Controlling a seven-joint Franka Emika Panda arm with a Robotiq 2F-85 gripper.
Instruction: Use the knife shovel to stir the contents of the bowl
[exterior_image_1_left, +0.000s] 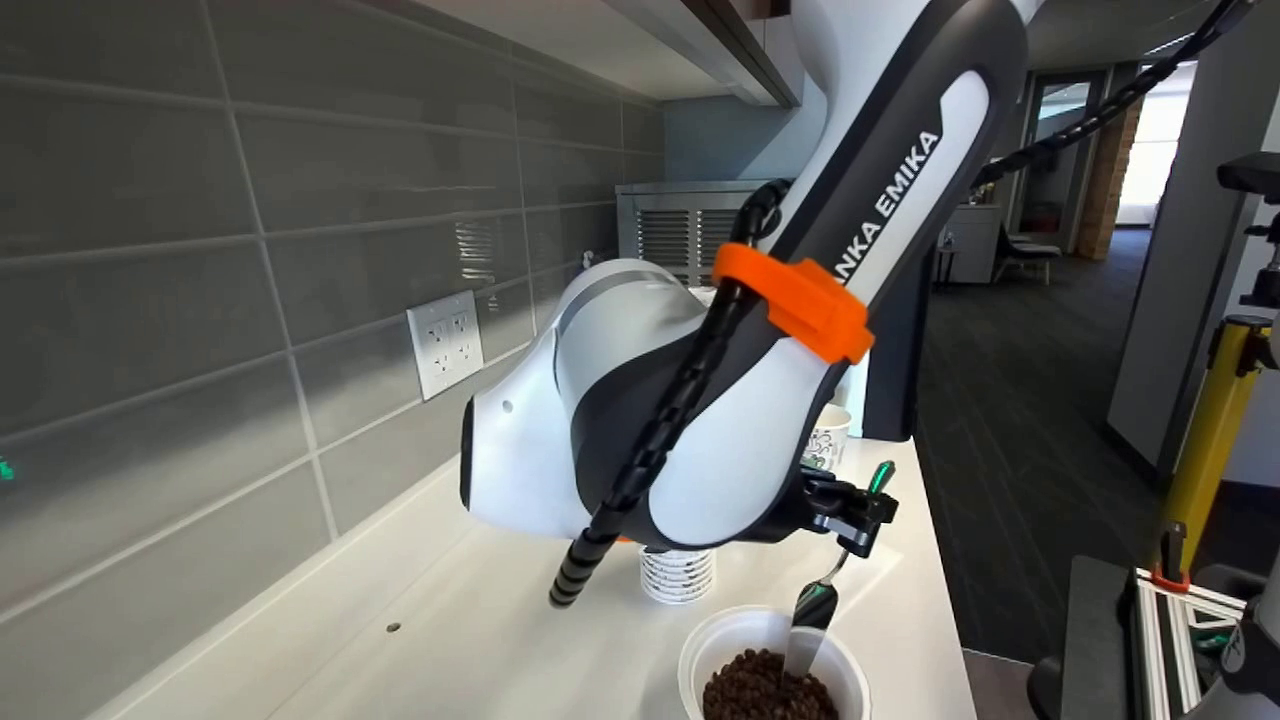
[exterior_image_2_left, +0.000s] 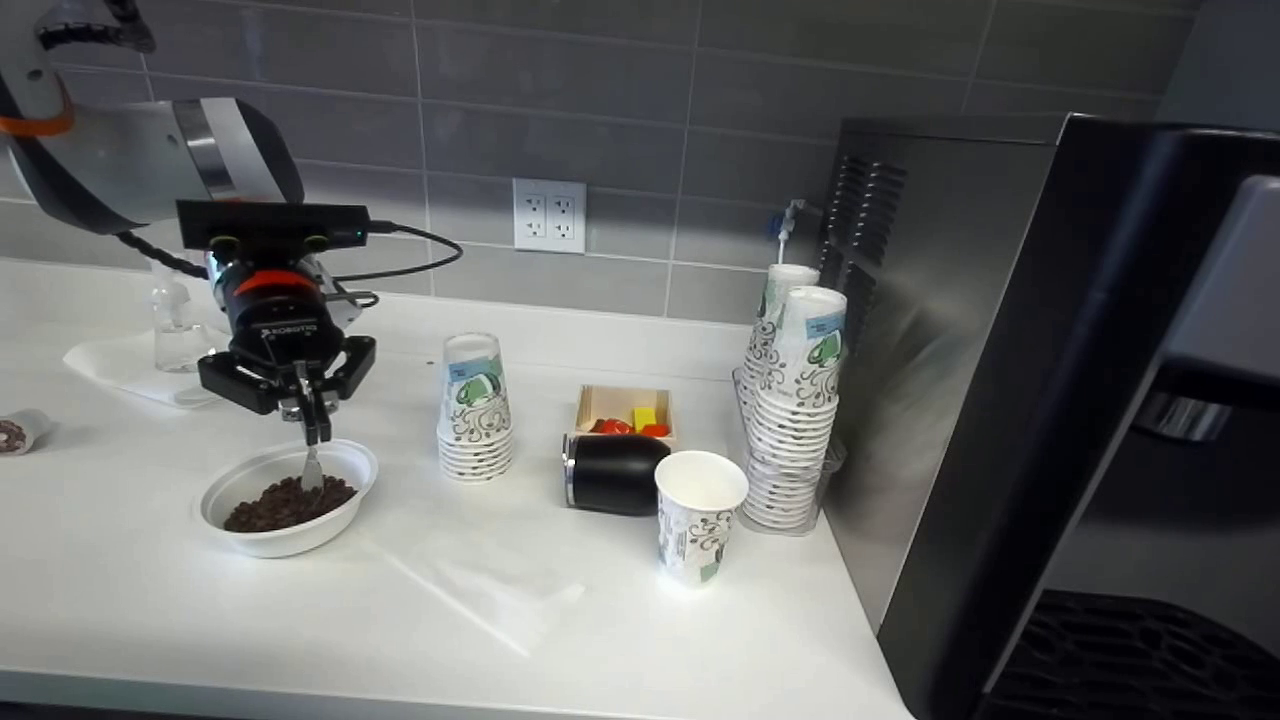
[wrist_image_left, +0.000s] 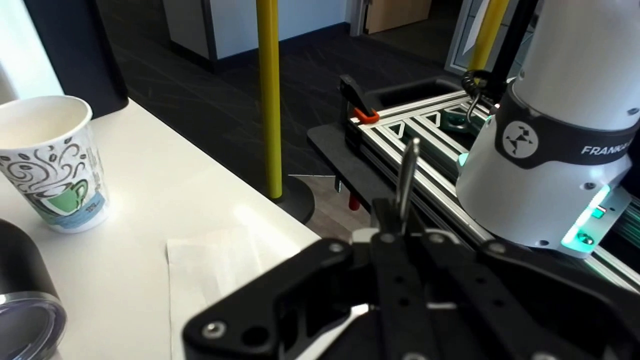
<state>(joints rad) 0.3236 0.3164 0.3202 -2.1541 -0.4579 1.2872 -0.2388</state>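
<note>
Above one side of the low, round white bowl (exterior_image_2_left: 285, 542), I see the black two-fingered gripper (exterior_image_2_left: 317, 425) pinching the slim, silvery metal knife shovel (exterior_image_1_left: 818, 603), whose long axis slants down and inward to the dark brown granular contents (exterior_image_1_left: 765, 692), so stirring probably means circling its flat end.
</note>
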